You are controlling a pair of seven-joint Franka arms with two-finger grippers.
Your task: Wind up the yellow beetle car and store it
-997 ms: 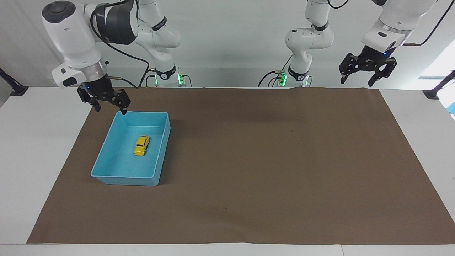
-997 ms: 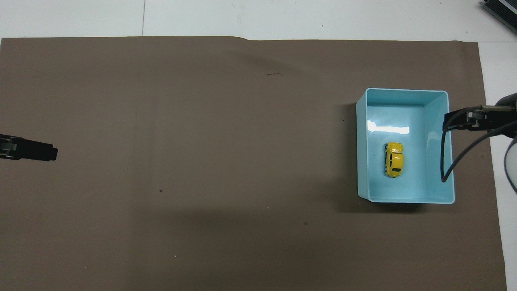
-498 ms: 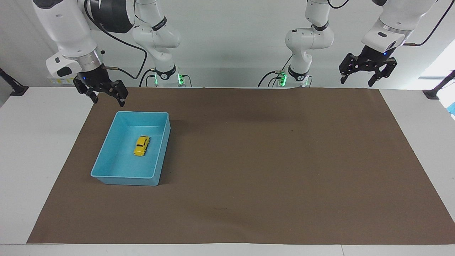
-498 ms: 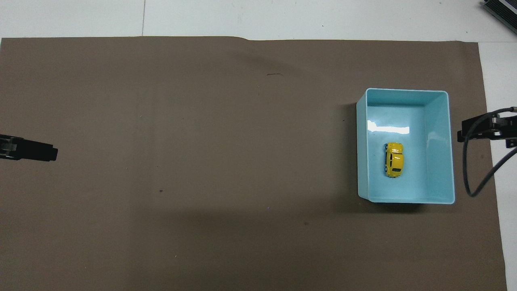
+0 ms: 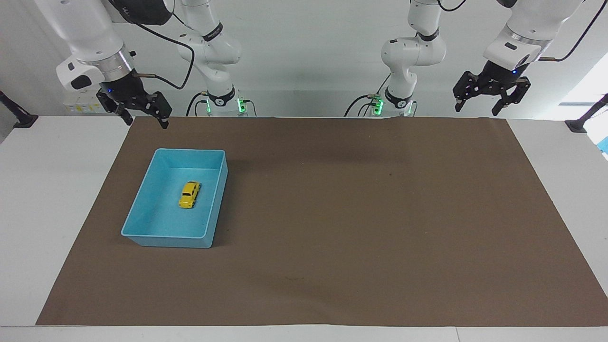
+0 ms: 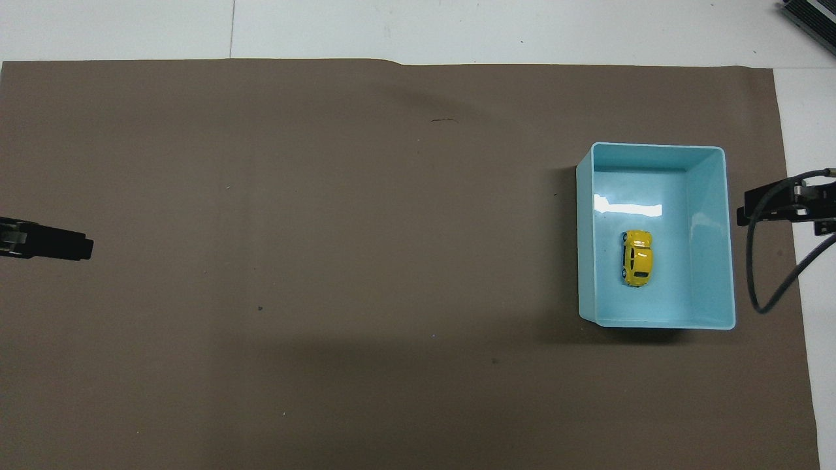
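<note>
- In the blue bin [image 5: 142, 223], toward the right arm's end of the table, lies the yellow beetle car [image 5: 189, 194]; it rests on its wheels on the bin's floor, about midway between the walls and touching none of them; its length runs along the bin's long sides.
- The bin sits on the brown mat [image 5: 361, 223] that covers most of the white table [image 5: 42, 199]; its short sides face toward and away from the robots.
- The right gripper [image 5: 141, 114] hangs in the air over the right arm's end of the table, clear of the bin and touching nothing; its fingers stand apart and hold nothing; a black cable [image 6: 761, 261] loops from its wrist.
- The left gripper [image 5: 479, 100] hangs high over the left arm's end of the table, well apart from the bin and the car; its fingers are spread wide with nothing between them; this arm waits.
- In the overhead view only the tips of the two grippers show at the edges; the car shows bright yellow with dark windows.
</note>
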